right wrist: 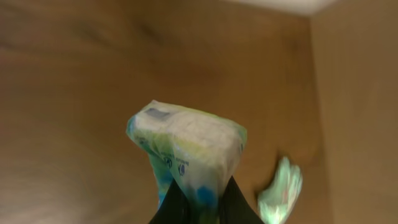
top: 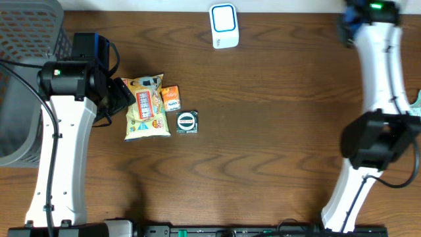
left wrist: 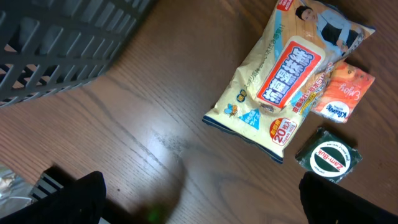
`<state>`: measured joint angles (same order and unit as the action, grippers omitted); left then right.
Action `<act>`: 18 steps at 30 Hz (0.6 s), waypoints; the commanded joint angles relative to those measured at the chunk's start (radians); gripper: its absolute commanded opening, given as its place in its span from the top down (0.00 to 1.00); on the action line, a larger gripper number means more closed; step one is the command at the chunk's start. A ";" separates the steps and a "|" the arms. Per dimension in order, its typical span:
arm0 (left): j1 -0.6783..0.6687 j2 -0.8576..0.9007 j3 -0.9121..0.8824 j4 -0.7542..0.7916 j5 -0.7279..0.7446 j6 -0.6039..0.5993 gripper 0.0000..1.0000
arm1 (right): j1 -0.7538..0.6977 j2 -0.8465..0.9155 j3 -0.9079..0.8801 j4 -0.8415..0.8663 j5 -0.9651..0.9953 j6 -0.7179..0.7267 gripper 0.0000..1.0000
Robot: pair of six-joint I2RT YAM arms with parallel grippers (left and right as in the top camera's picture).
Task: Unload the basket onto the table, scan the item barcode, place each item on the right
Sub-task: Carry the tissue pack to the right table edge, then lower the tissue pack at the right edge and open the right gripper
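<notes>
While pinched in the right gripper (right wrist: 201, 204), a puffy white-and-green packet (right wrist: 186, 146).

My two arms: white shells over black joints.
I see the left white-shelled arm (top: 62, 151) and right white-shelled arm (top: 381, 59) each show a green status light (top: 58, 72), thin black cables (top: 29, 85) and matte black fingers (left wrist: 71, 202).

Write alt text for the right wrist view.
The right gripper is shut on a crinkled white-and-green plastic packet, with the brown wooden tabletop behind it. A blurred pale-green object shows at lower right.
</notes>
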<state>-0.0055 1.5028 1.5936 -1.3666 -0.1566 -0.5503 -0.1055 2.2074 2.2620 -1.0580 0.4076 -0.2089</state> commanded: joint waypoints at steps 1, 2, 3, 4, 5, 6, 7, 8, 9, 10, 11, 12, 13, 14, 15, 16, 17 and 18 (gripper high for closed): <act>0.003 0.000 0.000 -0.005 -0.009 -0.005 0.02 | -0.112 0.014 -0.052 -0.041 -0.034 0.251 0.99; 0.003 0.000 0.000 -0.005 -0.009 -0.005 0.02 | -0.149 0.014 -0.072 -0.044 -0.034 0.303 0.99; 0.003 0.000 0.000 -0.005 -0.009 -0.005 0.02 | -0.185 0.014 -0.093 -0.047 -0.034 0.352 0.98; 0.003 0.000 0.000 -0.005 -0.009 -0.005 0.02 | -0.214 0.014 -0.112 -0.047 -0.034 0.390 0.99; 0.003 0.000 0.000 -0.005 -0.009 -0.005 0.02 | -0.242 0.014 -0.133 -0.048 -0.038 0.423 0.98; 0.003 0.000 0.000 -0.005 -0.009 -0.005 0.02 | -0.273 0.014 -0.160 -0.046 -0.053 0.444 0.99; 0.003 0.000 0.000 -0.005 -0.009 -0.005 0.02 | -0.303 0.014 -0.187 -0.041 -0.072 0.448 0.98; 0.003 0.000 0.000 -0.005 -0.009 -0.005 0.02 | -0.328 0.014 -0.211 -0.033 -0.087 0.448 0.98; 0.003 0.000 0.000 -0.005 -0.009 -0.005 0.02 | -0.350 0.014 -0.234 -0.023 -0.090 0.448 0.98; 0.003 0.000 0.000 -0.005 -0.009 -0.005 0.02 | -0.378 0.014 -0.264 -0.008 -0.089 0.448 0.99; 0.003 0.000 0.000 -0.005 -0.009 -0.005 0.02 | -0.389 0.014 -0.273 -0.005 -0.089 0.448 0.99; 0.003 0.000 0.000 -0.005 -0.009 -0.005 0.02 | -0.412 0.015 -0.293 0.006 -0.090 0.448 0.99; 0.003 0.000 0.000 -0.005 -0.009 -0.005 0.02 | -0.426 0.015 -0.307 0.016 -0.090 0.448 0.95; 0.003 0.000 0.000 -0.005 -0.009 -0.005 0.02 | -0.440 0.015 -0.317 0.023 -0.090 0.448 0.87; 0.003 0.000 0.000 -0.005 -0.009 -0.005 0.02 | -0.450 0.015 -0.322 0.026 -0.094 0.447 0.79; 0.003 0.000 0.000 -0.005 -0.009 -0.005 0.02 | -0.462 0.015 -0.325 0.030 -0.098 0.445 0.70; 0.003 0.000 0.000 -0.005 -0.009 -0.005 0.02 | -0.470 0.015 -0.325 0.032 -0.111 0.435 0.61; 0.003 0.000 0.000 -0.005 -0.009 -0.005 0.02 | -0.476 0.014 -0.325 0.037 -0.131 0.422 0.52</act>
<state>-0.0055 1.5028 1.5936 -1.3674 -0.1566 -0.5503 -0.5709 2.2189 1.9388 -1.0321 0.3180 0.2169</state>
